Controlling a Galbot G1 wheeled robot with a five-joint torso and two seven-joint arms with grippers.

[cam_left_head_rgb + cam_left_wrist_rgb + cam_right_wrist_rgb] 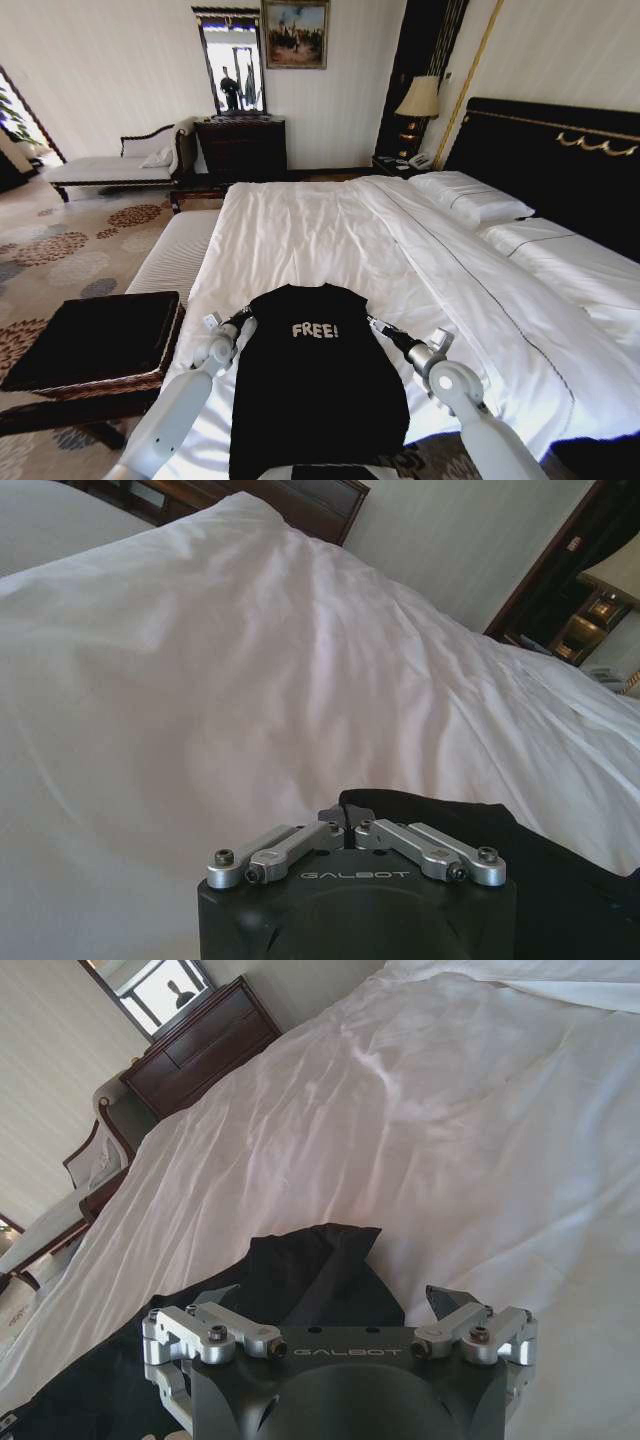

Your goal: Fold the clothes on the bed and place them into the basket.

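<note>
The T-shirt [315, 385] lies on the bed [330, 225], at the foot end nearest the robot, chest up with the white "FREE!" lettering readable from the head camera. Its sleeves are folded in, so the cloth forms a long dark panel running from the neck edge down toward the bottom of the head view. The white duvet around it is lightly creased, and the pillows [470, 195] sit side by side at the far end against the black headboard [560, 160].

The left claw [243, 318] is at the shirt's left shoulder edge. In the left wrist view its fingers [345, 815] are drawn together at their tips, closed on the edge of the black cloth where it meets the duvet.

The right claw [378, 325] is at the opposite shoulder edge. In the right wrist view this claw [330, 1300] stands open, its two fingers spread wide apart, one finger [447, 1298] over bare duvet just beside the shirt and the other over the black fabric. A folded corner of the shirt [320, 1260] lies between them, ahead of the claw body.

The basket [95, 345] sits off the bed to the robot's left, on a dark wooden worktop beside the bed's foot corner, with its black lining facing up. A striped white bench [178, 252] stands along the left side of the bed beyond the basket.
</note>
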